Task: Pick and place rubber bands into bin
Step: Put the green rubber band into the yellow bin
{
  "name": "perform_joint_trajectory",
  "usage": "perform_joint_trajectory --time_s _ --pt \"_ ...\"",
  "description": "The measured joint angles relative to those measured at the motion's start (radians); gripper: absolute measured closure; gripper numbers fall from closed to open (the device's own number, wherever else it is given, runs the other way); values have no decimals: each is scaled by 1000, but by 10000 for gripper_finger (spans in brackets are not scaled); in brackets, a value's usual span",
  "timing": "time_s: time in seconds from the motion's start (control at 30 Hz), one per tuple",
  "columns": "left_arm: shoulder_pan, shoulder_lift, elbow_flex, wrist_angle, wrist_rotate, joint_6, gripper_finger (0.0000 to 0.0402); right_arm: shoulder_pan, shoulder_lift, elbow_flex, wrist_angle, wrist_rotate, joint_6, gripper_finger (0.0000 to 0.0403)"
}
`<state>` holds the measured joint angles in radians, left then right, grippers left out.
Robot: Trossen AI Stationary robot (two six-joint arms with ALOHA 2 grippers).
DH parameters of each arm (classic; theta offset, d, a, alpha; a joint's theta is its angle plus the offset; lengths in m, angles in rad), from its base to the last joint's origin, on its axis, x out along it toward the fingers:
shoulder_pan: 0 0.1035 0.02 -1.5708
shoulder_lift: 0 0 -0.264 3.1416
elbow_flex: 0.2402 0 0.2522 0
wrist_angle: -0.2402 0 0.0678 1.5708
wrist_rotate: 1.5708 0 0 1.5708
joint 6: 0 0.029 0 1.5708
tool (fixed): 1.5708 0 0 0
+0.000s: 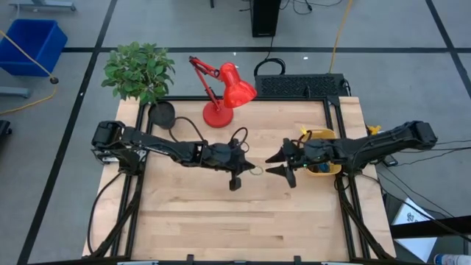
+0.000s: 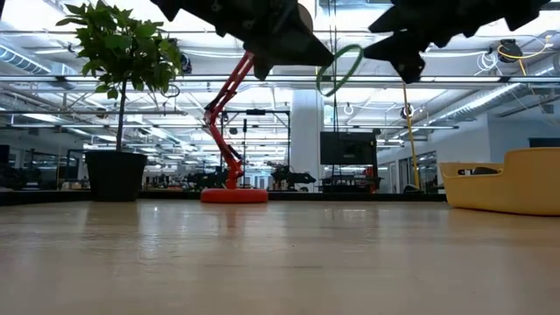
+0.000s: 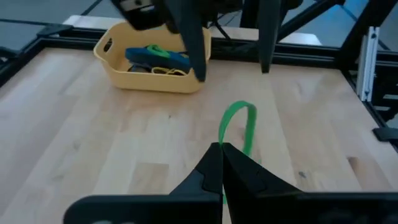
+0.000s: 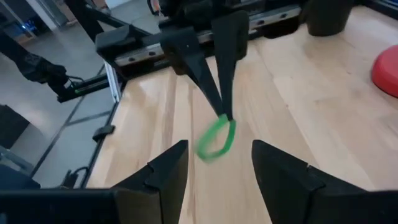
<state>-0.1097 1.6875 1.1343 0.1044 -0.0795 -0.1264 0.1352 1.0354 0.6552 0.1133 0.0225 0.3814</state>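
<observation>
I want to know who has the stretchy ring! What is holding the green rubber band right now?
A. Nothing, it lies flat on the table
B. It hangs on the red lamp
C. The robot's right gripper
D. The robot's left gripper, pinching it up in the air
D: the left gripper is shut on the green rubber band, which dangles above the table, while the open right gripper faces it without touching.

We see our right gripper (image 4: pixel 219 177) with fingers spread wide over the wooden table (image 4: pixel 298 112). Straight ahead, the left gripper (image 4: pixel 224 115) pinches a green rubber band (image 4: pixel 216 139) that dangles above the wood.
</observation>
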Motion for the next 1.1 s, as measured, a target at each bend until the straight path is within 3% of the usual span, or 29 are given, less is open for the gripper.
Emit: perform_joint_trajectory --time_s 0.67,0.87,1.1 --pt "23 0 0 31 -53 19 398 11 194 0 268 -55 49 241" --pt "33 0 0 27 -53 19 392 11 194 0 257 -80 51 289" --pt "33 0 0 27 -53 18 396 11 194 0 245 -80 26 385"
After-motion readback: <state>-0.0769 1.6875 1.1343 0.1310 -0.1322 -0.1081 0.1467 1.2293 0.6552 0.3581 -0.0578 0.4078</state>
